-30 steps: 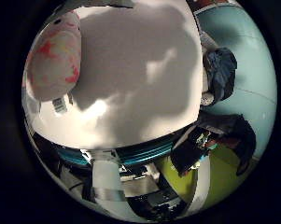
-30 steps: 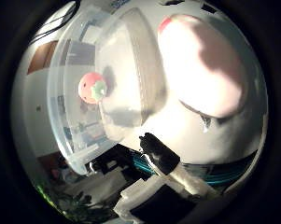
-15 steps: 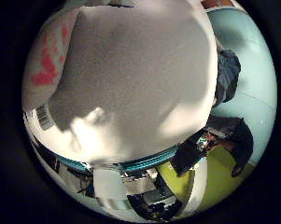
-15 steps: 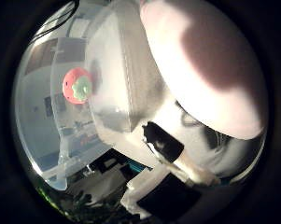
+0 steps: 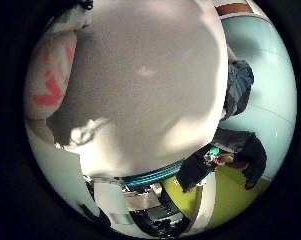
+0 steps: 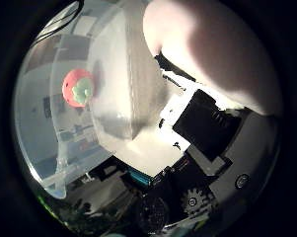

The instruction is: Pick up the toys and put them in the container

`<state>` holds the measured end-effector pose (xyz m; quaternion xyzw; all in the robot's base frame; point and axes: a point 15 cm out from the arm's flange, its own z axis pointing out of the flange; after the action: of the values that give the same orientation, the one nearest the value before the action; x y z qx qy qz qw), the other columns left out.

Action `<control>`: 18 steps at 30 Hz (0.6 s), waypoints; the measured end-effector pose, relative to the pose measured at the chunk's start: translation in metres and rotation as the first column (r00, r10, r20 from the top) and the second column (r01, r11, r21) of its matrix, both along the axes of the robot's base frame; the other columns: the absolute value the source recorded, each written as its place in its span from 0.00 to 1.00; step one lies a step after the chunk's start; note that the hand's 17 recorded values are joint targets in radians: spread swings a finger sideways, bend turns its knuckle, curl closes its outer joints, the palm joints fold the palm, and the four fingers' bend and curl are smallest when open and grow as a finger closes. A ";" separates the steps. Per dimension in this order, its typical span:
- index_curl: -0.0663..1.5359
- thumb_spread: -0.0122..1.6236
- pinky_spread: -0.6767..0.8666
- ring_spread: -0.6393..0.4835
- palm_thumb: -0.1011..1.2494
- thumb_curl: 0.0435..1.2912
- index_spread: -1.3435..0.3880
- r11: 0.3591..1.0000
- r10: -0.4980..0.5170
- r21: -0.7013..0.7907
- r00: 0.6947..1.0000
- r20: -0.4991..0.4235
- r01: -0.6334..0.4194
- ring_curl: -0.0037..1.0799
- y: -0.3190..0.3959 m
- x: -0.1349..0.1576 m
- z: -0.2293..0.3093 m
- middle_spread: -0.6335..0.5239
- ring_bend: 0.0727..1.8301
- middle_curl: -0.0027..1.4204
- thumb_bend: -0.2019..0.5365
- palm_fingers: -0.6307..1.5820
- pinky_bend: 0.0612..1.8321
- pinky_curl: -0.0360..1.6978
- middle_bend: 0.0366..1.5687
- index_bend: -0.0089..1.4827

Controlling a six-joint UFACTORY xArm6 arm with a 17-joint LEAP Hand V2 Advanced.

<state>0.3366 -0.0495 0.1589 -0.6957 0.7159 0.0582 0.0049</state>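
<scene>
Close against the palm, plush toy (image 5: 140, 85) beside clear container (image 6: 49, 148) holding strawberry (image 6: 78, 88)

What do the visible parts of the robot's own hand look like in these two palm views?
In the thumb side view the hand shows black block-shaped housings edged with white plates, and a small toothed gear with round screw heads on dark grey body parts. The little finger side view shows white plates under a ribbed teal band at the picture's edge.
</scene>
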 end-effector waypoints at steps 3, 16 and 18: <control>0.57 0.60 0.30 0.35 0.87 0.43 0.60 1.000 0.000 -0.018 1.000 0.011 0.001 0.64 -0.008 -0.004 0.016 0.36 0.74 0.60 0.26 0.77 0.78 0.38 0.80 0.71; 0.62 0.58 0.33 0.35 0.85 0.53 0.63 0.991 0.022 -0.132 0.999 -0.031 -0.026 0.74 -0.045 -0.014 0.127 0.40 0.73 0.62 0.25 0.75 0.74 0.50 0.83 0.73; 0.63 0.58 0.33 0.34 0.84 0.54 0.63 0.990 0.024 -0.142 0.999 -0.026 -0.027 0.75 -0.046 -0.014 0.146 0.40 0.73 0.62 0.25 0.75 0.73 0.52 0.84 0.72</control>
<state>0.3228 -0.0958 0.3045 -0.7026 0.7094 0.0158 -0.0542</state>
